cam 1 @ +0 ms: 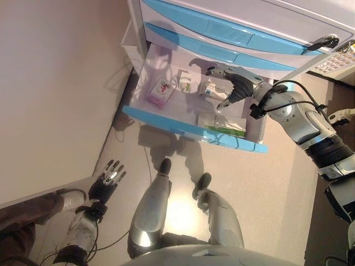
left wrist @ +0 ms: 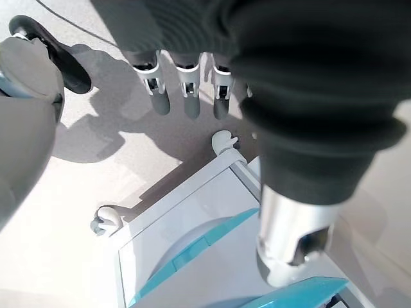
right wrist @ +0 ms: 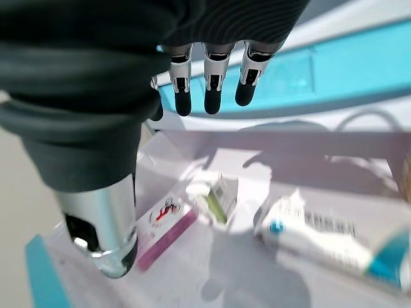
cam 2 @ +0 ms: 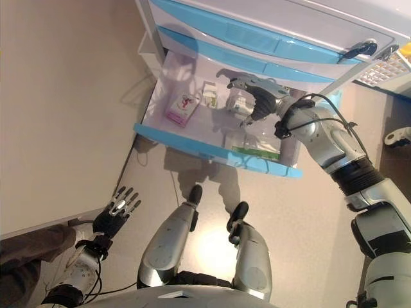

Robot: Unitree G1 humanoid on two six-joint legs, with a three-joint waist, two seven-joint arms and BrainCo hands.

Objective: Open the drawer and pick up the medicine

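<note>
Now the right hand [cam 1: 233, 84] hovers spread over the open drawer [cam 1: 188, 133]; pink medicine box [cam 1: 160, 93] at nine o'clock; left hand [cam 1: 108, 180] spread, idle.

Right hand [right wrist: 128, 77] is hovering over the open drawer [right wrist: 45, 269], fingers [right wrist: 212, 96] hanging straight and relaxed, thumb [right wrist: 103, 231] sticking out apart from them, nothing in its grasp. Inside the drawer a pink-and-white box [right wrist: 168, 228] is lying nearest the thumb, a small green-and-white box [right wrist: 218, 199] is sitting just beside it, and a white box with teal ends [right wrist: 321, 237] is lying further along. A closed blue drawer front [right wrist: 347, 70] is showing past the fingertips
</note>
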